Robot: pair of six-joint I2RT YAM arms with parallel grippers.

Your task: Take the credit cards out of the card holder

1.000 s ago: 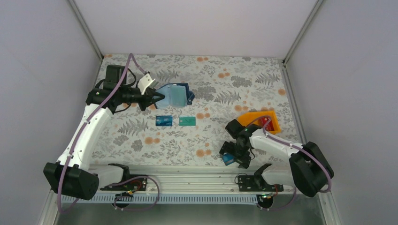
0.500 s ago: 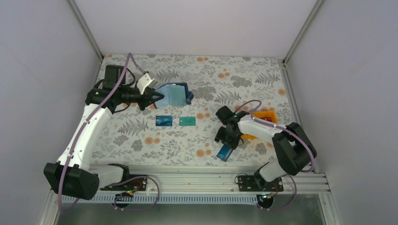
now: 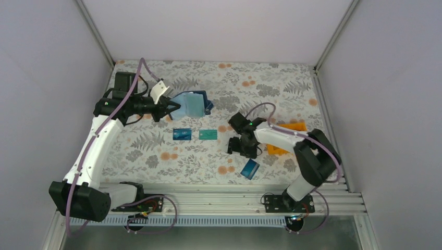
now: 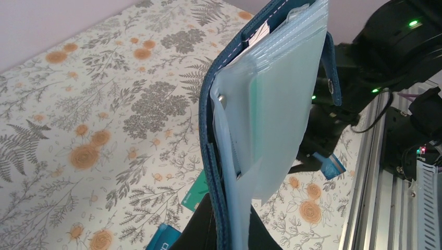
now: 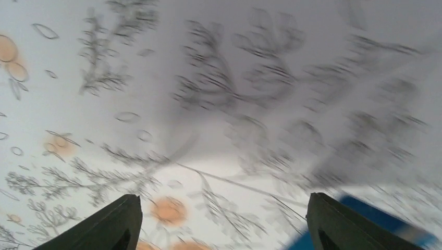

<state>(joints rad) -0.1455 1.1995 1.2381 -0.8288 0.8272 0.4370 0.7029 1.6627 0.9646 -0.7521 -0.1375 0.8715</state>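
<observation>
Over the floral table (image 3: 281, 86) the job looked well along to me, somewhere between one card and the next. The left gripper (image 3: 171, 108) was clamped on one edge of the card holder (image 3: 192, 104). It held the holder up off the cloth toward the far left, with the clear sleeves facing the middle. The right gripper (image 5: 221, 198) had its fingers spread wide and nothing between them (its wrist view was blurred, but the gap was plain). It hung low over the cloth right of centre, well apart from the holder. The next move, as I read it, called for that free gripper to cross to the holder and line up with a sleeve's open edge. It would then need to pinch a thin card edge without dragging the sleeve along.

As to what held what, a greenish tint showed through the frosted sleeves. It may have been a card inside, but I could not tell for sure, nor count any. The orange bin (image 3: 295, 126) sat just behind the right arm, which hid most of it, so I couldn't make out its contents.

Three credit cards lay loose on the cloth. A blue card (image 3: 182, 134) and a teal card (image 3: 208, 134) sat side by side nearer the arms than the holder. A second blue card (image 3: 250, 169) lay tilted near the right gripper, not touching it.
</observation>
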